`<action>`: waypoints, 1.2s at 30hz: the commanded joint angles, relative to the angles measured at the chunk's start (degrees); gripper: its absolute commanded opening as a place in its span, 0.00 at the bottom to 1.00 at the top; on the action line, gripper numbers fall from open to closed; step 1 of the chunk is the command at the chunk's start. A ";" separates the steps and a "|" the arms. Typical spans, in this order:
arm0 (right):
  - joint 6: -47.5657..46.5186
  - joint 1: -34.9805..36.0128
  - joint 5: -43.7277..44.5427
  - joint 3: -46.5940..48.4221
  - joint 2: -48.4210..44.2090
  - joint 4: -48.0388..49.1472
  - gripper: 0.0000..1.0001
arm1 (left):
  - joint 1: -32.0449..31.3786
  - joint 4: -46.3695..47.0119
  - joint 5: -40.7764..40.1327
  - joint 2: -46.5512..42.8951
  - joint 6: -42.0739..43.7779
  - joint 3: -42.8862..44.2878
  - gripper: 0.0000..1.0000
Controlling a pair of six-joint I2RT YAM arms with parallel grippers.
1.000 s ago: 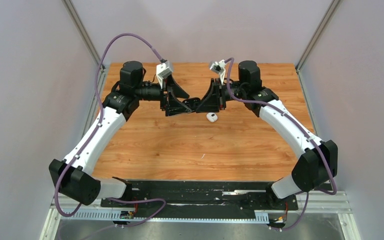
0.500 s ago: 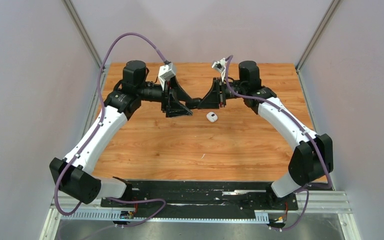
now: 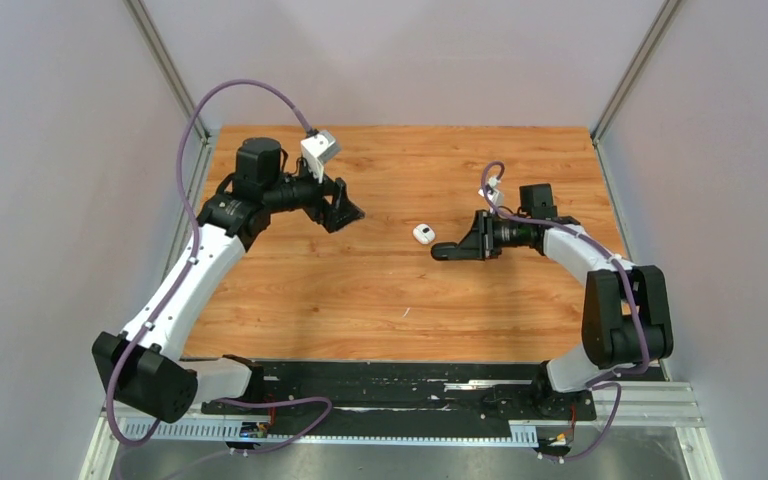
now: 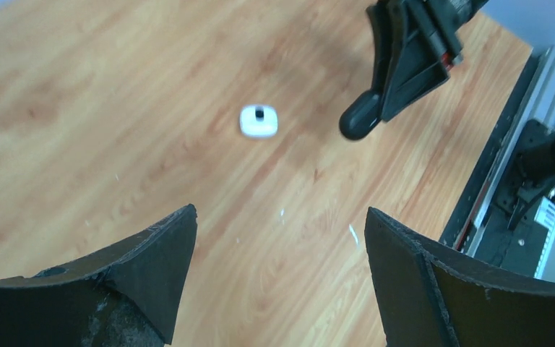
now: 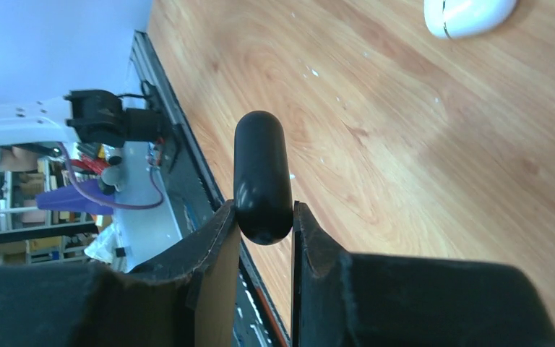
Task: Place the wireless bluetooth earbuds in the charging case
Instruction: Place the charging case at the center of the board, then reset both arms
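The charging case (image 3: 423,234) is a small white pebble with a dark patch, lying on the wooden table; it also shows in the left wrist view (image 4: 259,121) and in the right wrist view (image 5: 470,14). No earbuds show in any view. My right gripper (image 3: 472,248) is shut on a black capsule-shaped object (image 3: 446,251), held level just right of the case and apart from it. The capsule sticks out past the fingertips (image 5: 261,173). My left gripper (image 3: 346,214) is open and empty, raised left of the case, with the table showing between its fingers (image 4: 278,238).
The wooden table (image 3: 360,290) has purple walls on three sides and a black rail (image 3: 400,385) along its near edge. In the left wrist view my right gripper (image 4: 386,108) and the capsule (image 4: 358,123) sit right of the case.
The two grippers were together above the table's far middle with the black object between them. They have drawn apart: the left moved left and is open, the right moved down and right with the capsule.
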 commanded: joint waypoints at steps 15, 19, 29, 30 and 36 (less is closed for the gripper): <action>-0.50 0.43 13.05 -3.49 10.88 1.93 0.23 | -0.03 -2.46 -0.48 -1.55 -1.10 -10.19 0.95; -3.07 -0.21 19.67 0.88 11.11 -4.53 0.46 | -0.03 -3.52 -0.45 -1.21 -0.23 -9.52 0.95; -5.42 -12.31 26.40 23.58 -0.22 -21.23 1.00 | 2.59 -5.51 -11.05 -0.32 2.74 -5.08 1.00; -1.46 -12.32 32.04 26.00 -1.63 -20.28 1.00 | 3.83 -5.44 -11.76 0.01 1.43 -4.37 1.00; 3.83 -12.33 50.32 37.30 -7.62 -18.27 1.00 | 7.16 -3.16 -15.91 1.11 -1.58 2.20 1.00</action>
